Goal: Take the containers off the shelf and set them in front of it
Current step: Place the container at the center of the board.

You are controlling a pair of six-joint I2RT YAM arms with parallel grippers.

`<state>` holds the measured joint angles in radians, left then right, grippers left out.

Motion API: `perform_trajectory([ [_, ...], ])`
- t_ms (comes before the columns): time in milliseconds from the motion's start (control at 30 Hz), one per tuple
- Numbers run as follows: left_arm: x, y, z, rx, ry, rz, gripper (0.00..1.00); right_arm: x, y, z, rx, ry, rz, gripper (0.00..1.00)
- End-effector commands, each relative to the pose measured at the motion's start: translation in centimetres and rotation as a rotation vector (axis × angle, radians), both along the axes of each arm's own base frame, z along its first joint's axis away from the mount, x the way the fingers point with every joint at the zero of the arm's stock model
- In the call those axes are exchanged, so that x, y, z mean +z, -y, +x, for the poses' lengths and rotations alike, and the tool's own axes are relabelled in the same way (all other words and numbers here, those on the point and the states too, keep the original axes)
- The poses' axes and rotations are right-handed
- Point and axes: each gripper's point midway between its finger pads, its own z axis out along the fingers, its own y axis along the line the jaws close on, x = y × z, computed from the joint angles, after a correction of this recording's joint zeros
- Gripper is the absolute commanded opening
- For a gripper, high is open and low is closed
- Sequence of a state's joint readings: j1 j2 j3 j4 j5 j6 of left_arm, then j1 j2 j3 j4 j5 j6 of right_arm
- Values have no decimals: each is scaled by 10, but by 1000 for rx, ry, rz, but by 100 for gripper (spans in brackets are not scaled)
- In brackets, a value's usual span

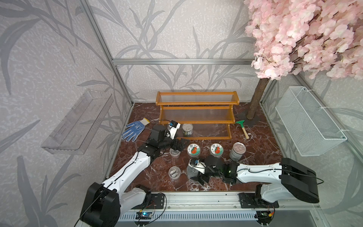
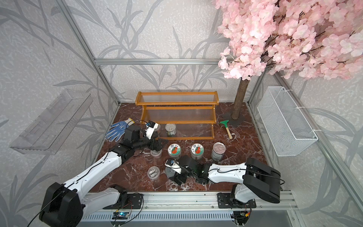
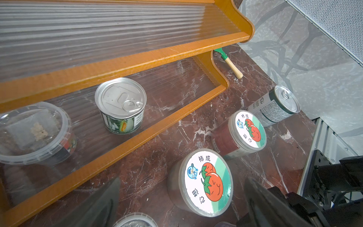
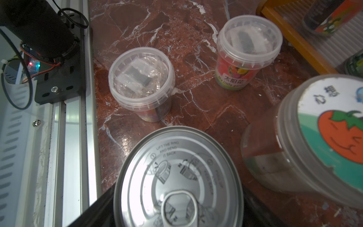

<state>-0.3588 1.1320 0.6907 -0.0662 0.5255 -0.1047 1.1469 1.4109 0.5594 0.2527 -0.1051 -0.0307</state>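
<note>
The shelf (image 1: 196,107) stands at the back. Its lowest tier holds a short pull-tab tin (image 1: 187,129) (image 3: 120,104) and a clear cup (image 3: 33,133). In front of it on the floor stand two tomato-lidded jars (image 1: 193,150) (image 1: 216,149), a taller tin (image 1: 237,151) and two clear cups (image 1: 174,153) (image 1: 174,173). My left gripper (image 1: 180,145) (image 3: 182,208) hangs open and empty over the farther of these two cups. My right gripper (image 1: 200,177) (image 4: 177,196) is open, its fingers either side of another short tin (image 4: 178,176) standing on the floor.
A blue glove (image 1: 133,129) lies left of the shelf. A green scraper (image 1: 243,128) and a tree trunk (image 1: 257,100) are to its right. A white wire basket (image 1: 308,121) and a clear wall tray (image 1: 78,121) hang on the side walls.
</note>
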Motion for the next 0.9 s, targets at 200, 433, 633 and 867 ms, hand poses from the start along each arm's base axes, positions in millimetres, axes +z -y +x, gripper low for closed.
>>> perform_trajectory([
  [200, 2, 2, 5, -17, 30, 4, 100, 25, -14, 8, 6, 44, 25, 95],
  [433, 2, 1, 5, -15, 30, 5, 100, 20, -22, 13, 11, 50, 2, 95],
  [633, 2, 1, 5, -13, 30, 4, 100, 13, -22, 12, 23, 47, -28, 88],
  [867, 3, 2, 6, -12, 27, -1, 100, 14, -11, 6, 28, 38, -38, 77],
])
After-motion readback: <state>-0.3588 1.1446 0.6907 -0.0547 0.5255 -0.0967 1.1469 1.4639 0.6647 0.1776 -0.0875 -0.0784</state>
